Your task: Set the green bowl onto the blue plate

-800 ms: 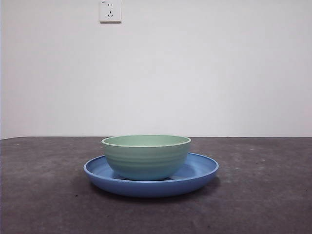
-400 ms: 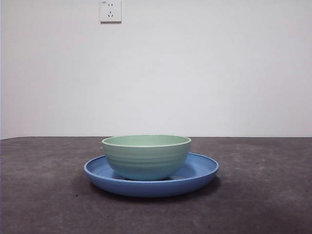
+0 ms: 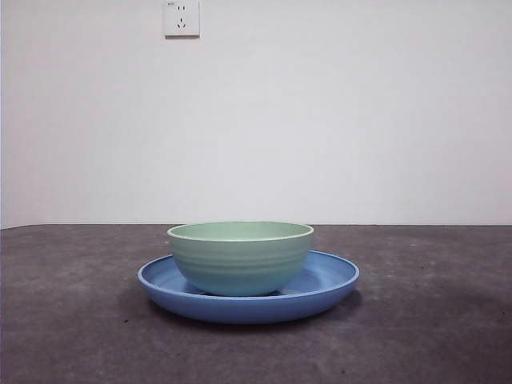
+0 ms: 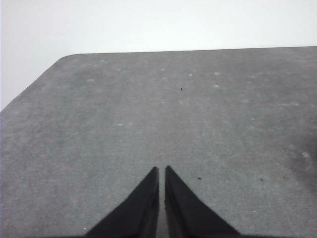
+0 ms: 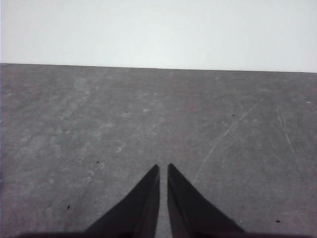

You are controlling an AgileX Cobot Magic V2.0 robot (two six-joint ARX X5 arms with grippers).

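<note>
Both hands wait away from the dishes, the left hand [image 4: 162,171] and right hand [image 5: 163,168] each pinched nearly closed over bare grey tabletop [image 3: 432,320]. Upright, the pale mint-green ridged glossy bowl [image 3: 240,258] sits inside the wide glossy blue plate [image 3: 328,284].

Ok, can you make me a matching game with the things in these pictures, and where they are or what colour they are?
Things:
1. green bowl
2. blue plate
3. wall socket
4. left gripper

Matches:
A. white, high on the wall
B. jaws shut, over bare table
C. sits on the plate
D. lies flat on the dark table, under the bowl

Pairs: 1-C, 2-D, 3-A, 4-B
</note>
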